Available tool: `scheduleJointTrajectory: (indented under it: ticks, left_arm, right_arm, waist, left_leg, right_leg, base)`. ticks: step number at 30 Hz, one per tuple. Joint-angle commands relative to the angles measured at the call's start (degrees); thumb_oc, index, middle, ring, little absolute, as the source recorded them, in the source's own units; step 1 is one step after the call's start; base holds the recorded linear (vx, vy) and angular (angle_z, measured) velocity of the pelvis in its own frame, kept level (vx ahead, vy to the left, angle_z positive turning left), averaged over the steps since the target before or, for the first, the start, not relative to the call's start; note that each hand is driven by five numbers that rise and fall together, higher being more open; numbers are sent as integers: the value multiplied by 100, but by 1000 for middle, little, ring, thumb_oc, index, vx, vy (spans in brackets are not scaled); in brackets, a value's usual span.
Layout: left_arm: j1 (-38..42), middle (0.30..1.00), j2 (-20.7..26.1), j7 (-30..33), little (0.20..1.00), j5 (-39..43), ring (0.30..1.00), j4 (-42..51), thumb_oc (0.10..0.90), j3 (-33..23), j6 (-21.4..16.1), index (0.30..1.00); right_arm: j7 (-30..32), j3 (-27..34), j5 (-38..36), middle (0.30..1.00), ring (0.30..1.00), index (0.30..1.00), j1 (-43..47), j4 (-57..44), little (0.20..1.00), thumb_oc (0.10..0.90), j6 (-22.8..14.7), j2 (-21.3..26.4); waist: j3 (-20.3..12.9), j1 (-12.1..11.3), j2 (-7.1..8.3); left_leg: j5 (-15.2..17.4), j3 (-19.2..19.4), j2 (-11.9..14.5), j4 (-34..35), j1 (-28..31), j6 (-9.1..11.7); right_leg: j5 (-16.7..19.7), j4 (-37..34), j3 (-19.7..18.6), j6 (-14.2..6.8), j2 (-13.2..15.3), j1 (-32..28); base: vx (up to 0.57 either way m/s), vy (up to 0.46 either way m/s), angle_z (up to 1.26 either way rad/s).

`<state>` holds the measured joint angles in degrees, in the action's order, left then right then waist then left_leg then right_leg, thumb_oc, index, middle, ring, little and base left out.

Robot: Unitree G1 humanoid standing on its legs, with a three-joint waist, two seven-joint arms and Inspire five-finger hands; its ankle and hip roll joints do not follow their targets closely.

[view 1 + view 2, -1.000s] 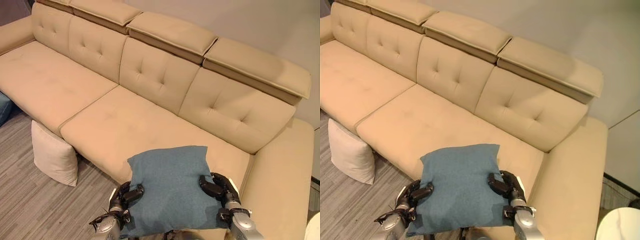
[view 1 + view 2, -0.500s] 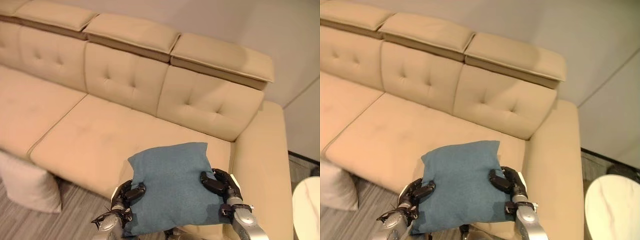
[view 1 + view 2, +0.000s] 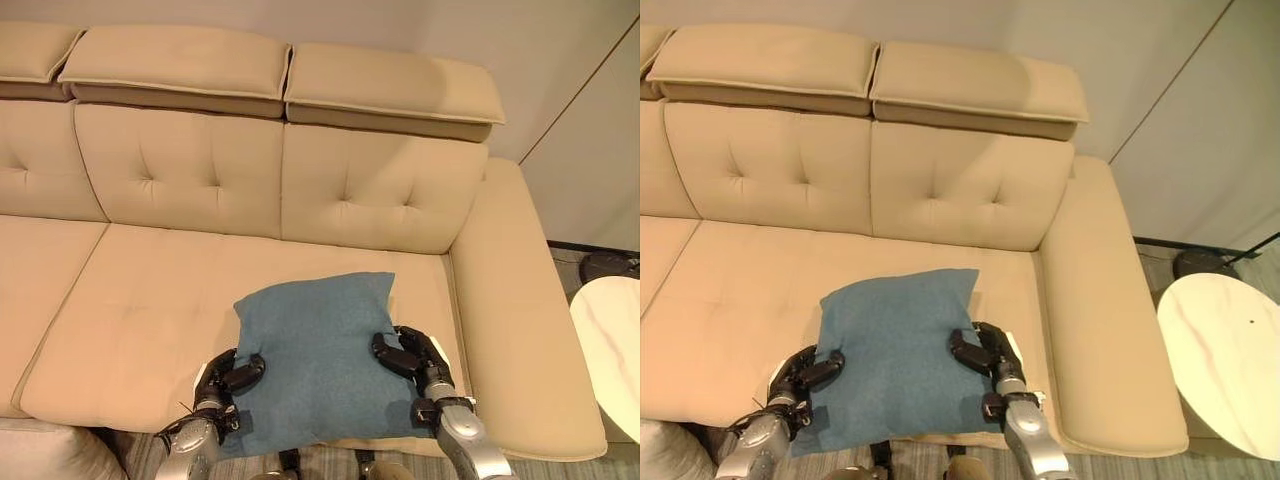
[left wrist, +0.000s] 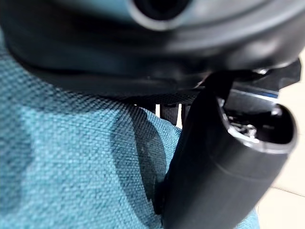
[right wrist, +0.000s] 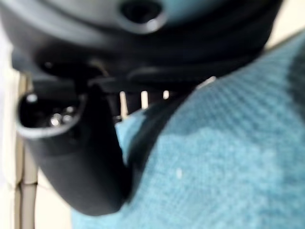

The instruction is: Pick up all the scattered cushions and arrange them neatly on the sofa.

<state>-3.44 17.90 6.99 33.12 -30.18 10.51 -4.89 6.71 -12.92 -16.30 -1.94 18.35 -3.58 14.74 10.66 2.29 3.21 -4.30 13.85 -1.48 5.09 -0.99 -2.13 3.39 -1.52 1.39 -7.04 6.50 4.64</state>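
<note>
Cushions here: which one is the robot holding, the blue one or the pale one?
The blue fabric cushion, gripped on each side by the left hand and right hand; the pale cushion sits untouched at the lower corner.

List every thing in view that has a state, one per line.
blue cushion: gripped at both side edges, over the sofa seat's front
left hand: shut on the blue cushion's left edge
right hand: shut on its right edge
sofa: seat bare
white cushion: on the floor beside the sofa
</note>
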Motion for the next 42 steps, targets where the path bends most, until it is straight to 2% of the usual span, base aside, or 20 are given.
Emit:
scheduleJointTrajectory:
  ticks: [1,2,3,9,12,15,20,21,22,23,24,27,30,31,32,33,35,36,37,42]
  left_arm:
    - [456,300,-306,-237,300,-235,300,1051,400,262,-744,300]
    - [458,300,-304,-237,300,-236,300,1050,400,261,-744,300]
    - [570,300,-264,-172,300,-341,300,1160,400,288,-801,300]
    - [1154,300,-114,205,300,-822,300,1546,400,440,-963,300]
    - [1547,300,-114,377,300,-956,300,1555,400,547,-1037,300]
    - [2745,300,-102,816,300,-1146,300,1231,400,977,-1142,300]
    - [4394,300,113,1298,300,-1437,300,577,400,1349,-1228,300]
    - [4409,300,112,1298,300,-1436,300,567,400,1348,-1232,300]
    - [4985,300,201,1558,300,-1587,300,408,400,1444,-1278,300]
    - [4999,300,201,1558,300,-1587,300,400,400,1443,-1281,300]
    - [5479,300,252,1892,300,-1836,300,306,400,1461,-1314,300]
    - [6033,300,268,2343,300,-2179,300,145,400,1477,-1328,300]
    - [6407,300,286,2549,300,-2317,300,-91,400,1509,-1303,300]
    - [6774,361,268,2678,361,-2316,361,-348,441,1534,-1266,361]
    - [6983,900,266,2697,900,-2266,900,-532,800,1568,-1247,900]
    - [7003,900,268,2695,900,-2262,900,-547,800,1567,-1254,900]
    - [7746,900,317,2783,900,-2224,900,-1282,800,1741,-1135,900]
    - [7980,900,326,2782,900,-2180,900,-1508,800,1820,-1096,900]
    - [8166,900,320,2754,900,-2115,900,-1718,800,1880,-1063,900]
    - [8645,900,530,2480,900,-1805,900,-2201,800,2108,-973,900]
  right_arm:
    - [98,234,122,300,300,300,457,-855,300,400,-765,-40]
    - [98,234,123,300,300,300,460,-855,300,400,-764,-42]
    - [288,285,218,300,300,300,571,-894,300,400,-850,-5]
    - [785,280,670,300,300,300,966,-1096,300,400,-970,122]
    - [1080,218,913,300,300,300,1296,-1091,300,400,-1020,208]
    - [1792,-73,1468,300,300,300,2381,-758,300,400,-998,374]
    - [2440,-306,1783,300,300,300,3735,-94,300,400,-890,579]
    - [2442,-305,1781,300,300,300,3751,-83,300,400,-895,580]
    - [2747,-344,1925,300,300,300,4307,156,300,400,-879,683]
    - [2749,-345,1924,300,300,300,4322,167,300,400,-884,684]
    - [3119,-372,2217,300,300,300,4800,349,300,400,-807,809]
    - [3637,-469,2775,300,300,300,5407,553,300,400,-627,995]
    - [3861,-572,2907,300,300,300,5771,824,300,400,-536,1036]
    - [4008,-672,2943,300,300,300,6080,1078,300,400,-420,1013]
    - [4051,-751,2937,364,364,364,6255,1276,364,442,-343,1015]
    - [4055,-755,2933,465,465,465,6277,1292,465,510,-349,1016]
    - [4178,-1015,2780,674,674,674,6845,1991,674,649,-225,946]
    - [4171,-1125,2692,836,836,836,7053,2250,836,758,-183,943]
    - [4125,-1240,2561,900,900,900,7258,2505,900,800,-161,949]
    - [3663,-1691,2091,900,900,900,7714,3051,900,800,-10,1080]
  waist:
    - [-365,37,-18]
    - [-379,33,-15]
    - [-440,80,-92]
    - [-460,201,-315]
    - [-457,211,-346]
    - [-284,192,-405]
    - [-168,141,-416]
    - [-163,143,-417]
    - [-132,117,-419]
    - [-129,119,-421]
    - [-102,85,-425]
    - [-60,47,-416]
    - [-28,41,-407]
    - [-23,28,-398]
    - [-7,25,-385]
    - [1,27,-387]
    - [31,35,-369]
    - [48,38,-355]
    - [72,40,-350]
    - [145,43,-351]
  left_leg:
    - [796,-116,145,-363,2,256]
    - [782,-110,146,-362,-21,258]
    - [788,-83,125,-255,-44,254]
    - [779,-119,165,-110,-187,258]
    - [741,-153,173,-137,-404,268]
    - [656,-267,191,-248,-873,307]
    - [476,-428,163,-329,-1444,375]
    - [477,-430,162,-334,-1453,375]
    - [429,-470,140,-355,-1640,390]
    - [430,-473,140,-361,-1650,390]
    - [385,-517,113,-393,-1836,408]
    - [348,-561,83,-451,-2035,432]
    - [329,-586,70,-492,-2162,444]
    - [302,-609,59,-520,-2277,454]
    - [288,-618,60,-543,-2338,461]
    - [288,-619,60,-548,-2345,461]
    - [238,-628,70,-586,-2512,487]
    - [210,-631,72,-579,-2550,497]
    - [172,-636,74,-560,-2584,506]
    - [19,-651,70,-351,-2603,542]
  right_leg:
    - [-430,354,195,-93,-221,80]
    - [-413,346,189,-89,-222,101]
    - [-311,199,198,-94,-231,151]
    - [-260,-42,89,-52,-308,339]
    - [-226,-61,40,-26,-329,522]
    - [-181,-24,51,-1,-342,875]
    - [-101,48,120,-4,-322,1305]
    - [-102,52,122,-4,-322,1313]
    - [-80,100,139,-4,-314,1490]
    - [-81,105,141,-4,-313,1499]
    - [-73,167,163,3,-295,1671]
    - [-75,255,180,14,-283,1865]
    - [-59,299,173,16,-270,1993]
    - [-44,323,181,19,-269,2091]
    - [-33,329,185,16,-266,2136]
    - [-32,332,186,16,-265,2142]
    - [18,339,183,14,-265,2295]
    - [48,326,197,5,-269,2326]
    - [82,306,202,-1,-266,2354]
    - [189,132,231,-39,-297,2399]
  base:
    - [57,-17,0]
    - [77,-29,-5]
    - [81,-45,-9]
    - [42,-23,-6]
    - [-59,-24,1]
    - [-156,-39,2]
    - [-118,-42,9]
    - [-88,-36,8]
    - [-57,-21,11]
    - [-104,-37,15]
    - [-62,-25,12]
    - [-59,-23,11]
    - [-38,-15,6]
    - [-43,-21,-1]
    - [-43,-21,-2]
    - [-40,-12,1]
    - [-62,-20,4]
    - [-69,-31,2]
    - [-51,-32,1]
    - [-9,-18,0]
